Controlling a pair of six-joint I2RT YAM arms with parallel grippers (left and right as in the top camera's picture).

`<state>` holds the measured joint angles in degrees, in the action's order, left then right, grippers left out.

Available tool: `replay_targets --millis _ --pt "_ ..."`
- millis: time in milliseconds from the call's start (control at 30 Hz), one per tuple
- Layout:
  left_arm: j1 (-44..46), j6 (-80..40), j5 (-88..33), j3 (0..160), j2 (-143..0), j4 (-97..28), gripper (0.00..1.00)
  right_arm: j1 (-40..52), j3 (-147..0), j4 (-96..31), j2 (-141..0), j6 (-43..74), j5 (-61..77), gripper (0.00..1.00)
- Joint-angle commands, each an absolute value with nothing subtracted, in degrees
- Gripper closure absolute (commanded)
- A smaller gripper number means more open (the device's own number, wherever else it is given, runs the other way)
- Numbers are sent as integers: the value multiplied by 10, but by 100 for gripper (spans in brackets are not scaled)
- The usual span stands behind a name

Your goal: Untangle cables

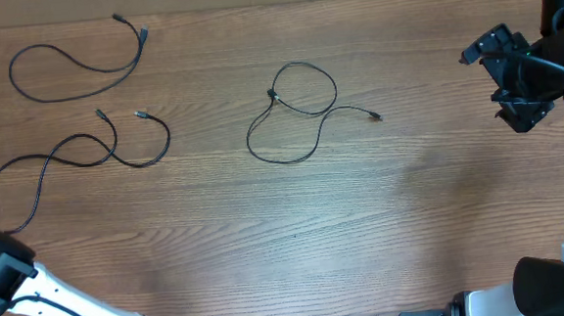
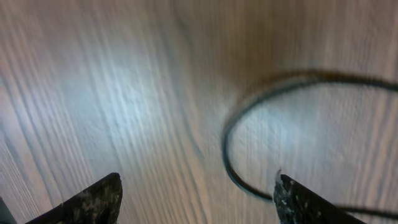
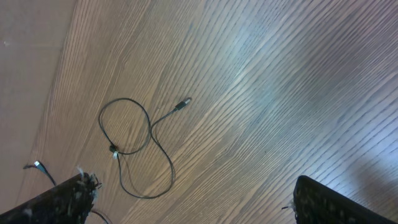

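Overhead: cables point(image 1: 294, 113) lying well apart, but probably not done yet; left gripper point(image 2: 196, 186) and right gripper point(image 3: 194, 186) spread wide, empty.

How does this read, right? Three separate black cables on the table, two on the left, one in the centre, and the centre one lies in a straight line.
Not quite. The centre cable is not straight: it curls into loops that cross over themselves, with one plug end trailing off to the right. The overhead view shows this plainly, and the right wrist view agrees. The rest of the statement holds.
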<state>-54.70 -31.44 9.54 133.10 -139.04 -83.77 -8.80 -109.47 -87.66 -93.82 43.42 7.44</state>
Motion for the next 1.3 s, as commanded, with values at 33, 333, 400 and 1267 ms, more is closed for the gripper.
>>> replay_targets --millis 33,333,400,1267 --pt "-560 -312 106 1328 -1394 -818 24 -87 -1099 -875 -936 430 69 0" --pt "-546 -241 73 1212 -1394 -717 31 -87 -1099 -875 -936 430 69 0" --pt "-543 -213 45 1191 -1394 -694 30 -87 -1099 -875 -936 430 69 0" --pt "-518 -62 -48 1180 -1394 -516 96 -87 -1099 -875 -936 430 69 0"
